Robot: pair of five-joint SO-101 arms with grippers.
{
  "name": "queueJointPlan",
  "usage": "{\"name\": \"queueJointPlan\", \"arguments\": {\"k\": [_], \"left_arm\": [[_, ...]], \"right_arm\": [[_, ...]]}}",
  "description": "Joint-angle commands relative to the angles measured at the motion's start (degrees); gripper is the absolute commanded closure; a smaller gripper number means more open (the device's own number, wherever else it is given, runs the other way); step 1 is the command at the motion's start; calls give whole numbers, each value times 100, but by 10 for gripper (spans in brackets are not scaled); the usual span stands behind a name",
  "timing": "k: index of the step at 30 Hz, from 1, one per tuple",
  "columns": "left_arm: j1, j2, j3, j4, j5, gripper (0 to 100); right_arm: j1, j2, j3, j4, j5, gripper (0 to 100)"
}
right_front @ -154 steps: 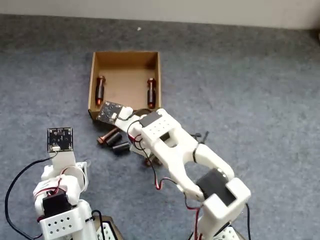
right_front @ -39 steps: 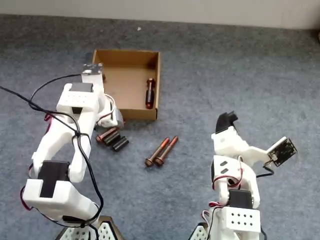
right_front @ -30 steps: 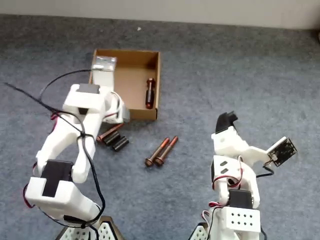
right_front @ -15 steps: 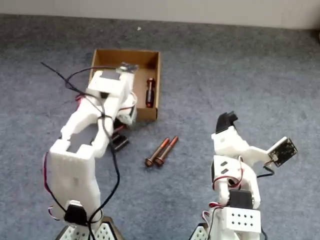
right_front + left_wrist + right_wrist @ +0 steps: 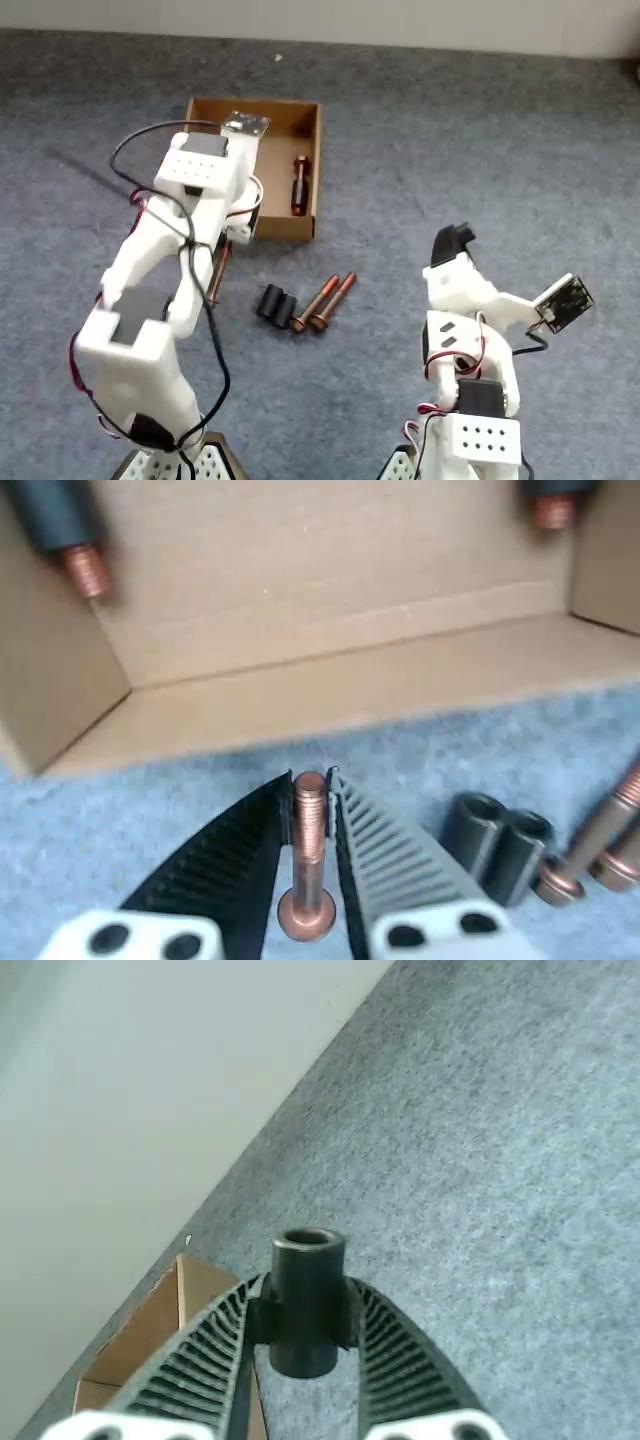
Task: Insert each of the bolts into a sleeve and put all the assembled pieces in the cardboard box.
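High view first: the cardboard box [image 5: 285, 228] holds an assembled piece [image 5: 299, 185] (the left wrist view shows a second one [image 5: 60, 530]). The left arm [image 5: 190, 200] has swung back to the box's near wall, and the left jaws now clamp a bolt [image 5: 308, 850] just outside it. The right jaws keep gripping a sleeve [image 5: 308, 1260], nearly shut. Two loose bolts [image 5: 325, 300] lie just beside two sleeves [image 5: 275, 305], which have shifted. With a bolt and a sleeve each in hand, mating them looks next.
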State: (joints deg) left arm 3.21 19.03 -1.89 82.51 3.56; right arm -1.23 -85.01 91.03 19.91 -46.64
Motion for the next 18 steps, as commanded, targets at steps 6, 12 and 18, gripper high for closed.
{"name": "queueJointPlan", "arguments": {"k": [6, 12, 18], "left_arm": [[-769, -1982, 945, 44, 1582, 993], [-1262, -2018, 1393, 44, 2936, 993], [-1666, -2044, 1868, 44, 3253, 994]], "right_arm": [[-22, -119, -40, -154, 79, 994], [-22, -119, -40, -154, 79, 994], [-22, -119, -40, -154, 79, 994]]}}
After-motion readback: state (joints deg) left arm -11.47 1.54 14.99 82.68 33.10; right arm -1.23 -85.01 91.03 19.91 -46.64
